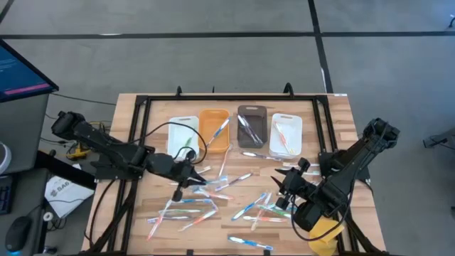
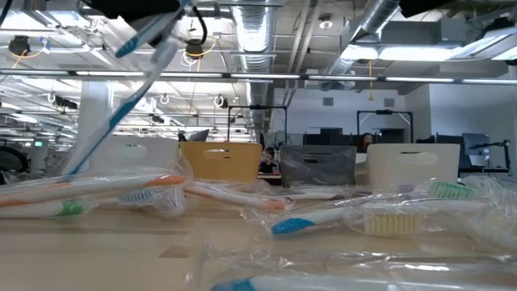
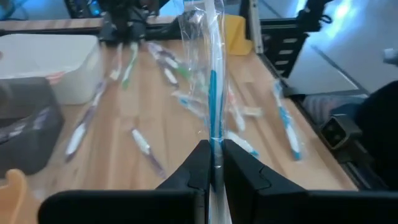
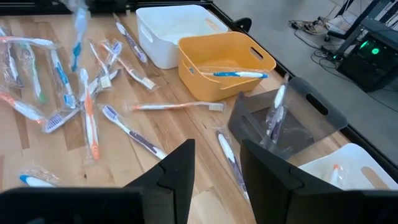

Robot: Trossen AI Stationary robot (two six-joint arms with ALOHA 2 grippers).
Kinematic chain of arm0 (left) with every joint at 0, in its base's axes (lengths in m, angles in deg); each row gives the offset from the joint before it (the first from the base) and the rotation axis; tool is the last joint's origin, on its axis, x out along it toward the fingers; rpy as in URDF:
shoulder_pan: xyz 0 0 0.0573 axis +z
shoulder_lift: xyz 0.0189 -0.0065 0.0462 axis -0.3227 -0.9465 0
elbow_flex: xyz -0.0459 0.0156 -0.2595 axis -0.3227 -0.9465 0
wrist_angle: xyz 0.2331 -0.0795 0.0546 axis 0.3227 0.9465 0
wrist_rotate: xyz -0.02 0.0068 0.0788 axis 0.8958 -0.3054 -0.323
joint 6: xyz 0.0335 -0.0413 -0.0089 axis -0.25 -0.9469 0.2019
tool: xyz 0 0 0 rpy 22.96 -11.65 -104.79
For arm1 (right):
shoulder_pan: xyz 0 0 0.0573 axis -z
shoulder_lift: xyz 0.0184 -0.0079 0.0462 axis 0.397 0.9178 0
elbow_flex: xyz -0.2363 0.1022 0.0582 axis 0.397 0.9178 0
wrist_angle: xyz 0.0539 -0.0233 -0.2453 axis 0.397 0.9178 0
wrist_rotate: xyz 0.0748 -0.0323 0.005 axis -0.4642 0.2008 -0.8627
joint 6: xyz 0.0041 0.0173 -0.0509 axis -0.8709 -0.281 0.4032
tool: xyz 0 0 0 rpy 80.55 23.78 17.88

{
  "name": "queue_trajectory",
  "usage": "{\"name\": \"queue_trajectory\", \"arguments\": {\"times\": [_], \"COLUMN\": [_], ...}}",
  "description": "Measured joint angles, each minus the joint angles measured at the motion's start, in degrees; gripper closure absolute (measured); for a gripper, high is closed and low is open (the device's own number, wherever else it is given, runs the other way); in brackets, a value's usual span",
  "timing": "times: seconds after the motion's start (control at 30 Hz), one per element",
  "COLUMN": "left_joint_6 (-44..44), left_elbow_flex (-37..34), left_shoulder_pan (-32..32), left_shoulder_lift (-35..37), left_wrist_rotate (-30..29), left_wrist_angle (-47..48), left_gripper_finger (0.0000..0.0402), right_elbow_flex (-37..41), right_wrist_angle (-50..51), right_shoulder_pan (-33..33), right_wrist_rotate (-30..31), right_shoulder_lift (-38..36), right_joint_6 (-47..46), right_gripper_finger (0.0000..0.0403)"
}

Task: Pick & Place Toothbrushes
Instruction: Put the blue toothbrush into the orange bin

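Several plastic-wrapped toothbrushes lie scattered flat on the wooden table. One blue and white toothbrush is off the table, with my left gripper shut on it at the table's middle left. In the low view this toothbrush slants down from the top of the picture. My right gripper hovers open at the middle right; nothing is between its fingers. A purple toothbrush lies on the table below it. My left gripper pinches the wrapped toothbrush on its handle between its two fingers. The brush lies along the fingers and sticks out ahead of them; a short piece runs back behind them. It is lifted clear of the table and slants downward.
Four bins stand in a row at the far side: white, orange, grey and white; some hold toothbrushes. A yellow lump sits at the near right corner. A black frame borders the table.
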Motion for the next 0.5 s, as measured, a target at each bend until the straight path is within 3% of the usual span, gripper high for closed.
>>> {"name": "queue_trajectory", "arguments": {"times": [0.5], "left_joint_6": [0.3], "left_elbow_flex": [-0.1], "left_shoulder_pan": [0.0], "left_shoulder_lift": [0.3], "left_wrist_rotate": [0.0], "left_wrist_angle": [0.7], "left_gripper_finger": [0.0383], "right_elbow_flex": [0.0], "right_wrist_angle": [0.0], "right_shoulder_pan": [0.0], "right_wrist_rotate": [0.0], "right_shoulder_lift": [0.0], "right_joint_6": [0.0], "right_gripper_finger": [0.0281]}}
